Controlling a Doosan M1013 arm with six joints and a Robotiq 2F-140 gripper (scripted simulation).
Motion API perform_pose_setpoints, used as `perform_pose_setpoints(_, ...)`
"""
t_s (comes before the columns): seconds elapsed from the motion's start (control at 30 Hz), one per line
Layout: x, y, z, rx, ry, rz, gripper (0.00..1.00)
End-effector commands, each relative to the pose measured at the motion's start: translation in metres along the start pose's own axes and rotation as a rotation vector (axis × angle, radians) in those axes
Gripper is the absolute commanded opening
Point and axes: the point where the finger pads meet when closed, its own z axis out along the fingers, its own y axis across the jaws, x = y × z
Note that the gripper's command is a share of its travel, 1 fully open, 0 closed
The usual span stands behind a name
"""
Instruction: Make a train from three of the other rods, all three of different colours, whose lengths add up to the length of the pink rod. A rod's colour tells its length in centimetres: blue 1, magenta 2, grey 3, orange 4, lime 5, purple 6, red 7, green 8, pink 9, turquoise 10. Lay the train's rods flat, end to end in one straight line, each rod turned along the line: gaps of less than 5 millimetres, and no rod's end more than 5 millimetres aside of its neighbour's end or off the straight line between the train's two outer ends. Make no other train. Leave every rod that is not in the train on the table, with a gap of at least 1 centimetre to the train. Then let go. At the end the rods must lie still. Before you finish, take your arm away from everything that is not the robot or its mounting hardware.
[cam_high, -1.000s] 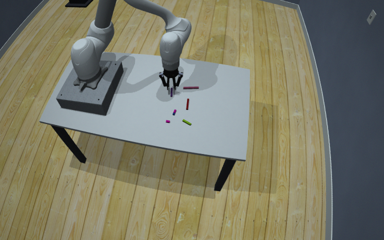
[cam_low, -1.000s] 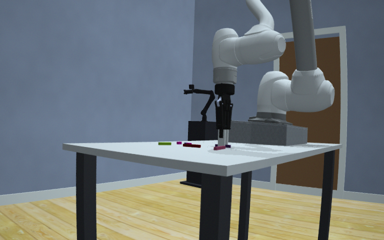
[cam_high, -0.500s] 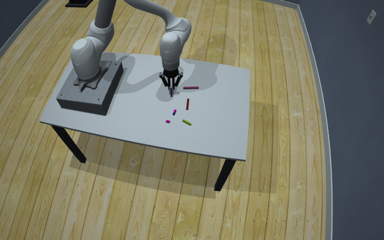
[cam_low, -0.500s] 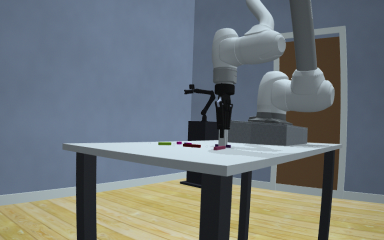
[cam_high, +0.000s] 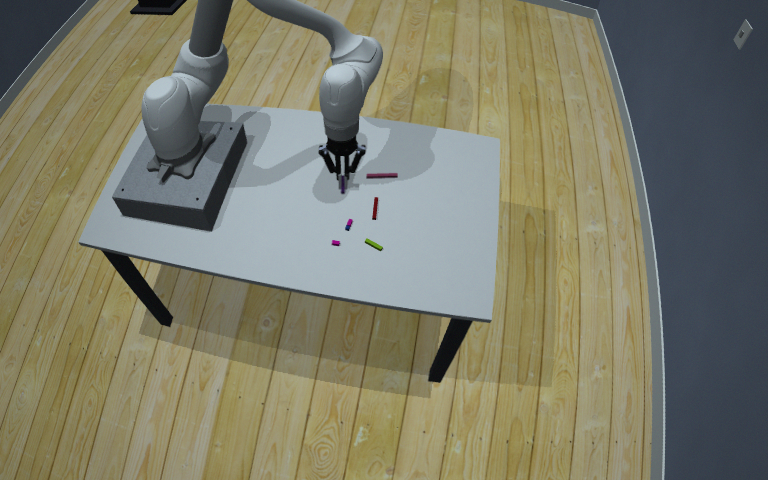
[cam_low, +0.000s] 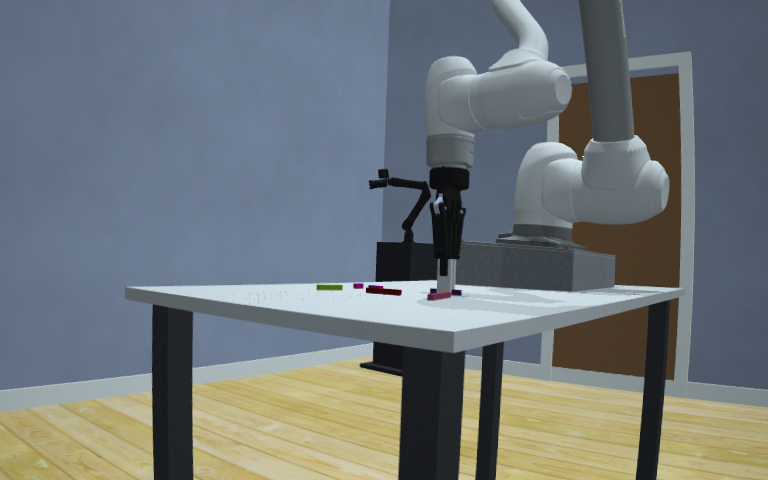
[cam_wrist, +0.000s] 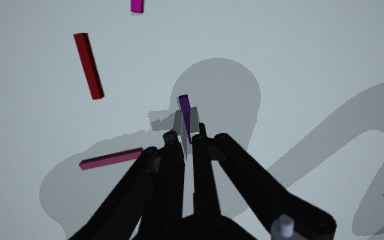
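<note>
In the lower half of the wrist view the black gripper (cam_wrist: 186, 137) is seen from behind, its fingers drawn close together and clamped on the purple rod (cam_wrist: 184, 107), which runs up the frame from between the tips to just above centre. Whether the rod lies on the table (cam_wrist: 310, 60) or is lifted slightly off it cannot quite be told from this view. At left centre of the same frame the pink rod (cam_wrist: 111, 158) lies flat, partly hidden behind the left finger linkage. Farther up, in the upper left, the red rod (cam_wrist: 88, 65) is seen lying at a slight slant, and at the top edge one end of a magenta rod (cam_wrist: 137, 5) is cut off by the frame.

In the top view the gripper (cam_high: 342, 182) is placed near the middle of the frame, with the purple rod (cam_high: 342, 185) beneath it and the pink rod (cam_high: 381, 175) just to its right. Below these lie the red rod (cam_high: 374, 207), then a magenta rod with a blue rod at its lower end (cam_high: 348, 224), apparently touching, then a second magenta rod (cam_high: 335, 242) and the lime rod (cam_high: 373, 243). At upper left the arm's grey pedestal (cam_high: 210, 198) is set on the table (cam_high: 453, 271).
</note>
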Motion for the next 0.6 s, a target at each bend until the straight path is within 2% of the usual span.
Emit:
perform_pose_setpoints(0.0, 0.000, 0.000, 0.000, 0.000, 0.000, 0.000, 0.03)
perform_pose_setpoints(0.2, 0.000, 0.000, -0.001, 0.000, 0.000, 0.000, 0.03)
perform_pose_setpoints(0.4, 0.000, 0.000, -0.014, 0.000, 0.000, 0.000, 0.03)
perform_pose_setpoints(0.57, 0.000, 0.000, -0.047, 0.000, 0.000, 0.000, 0.03)
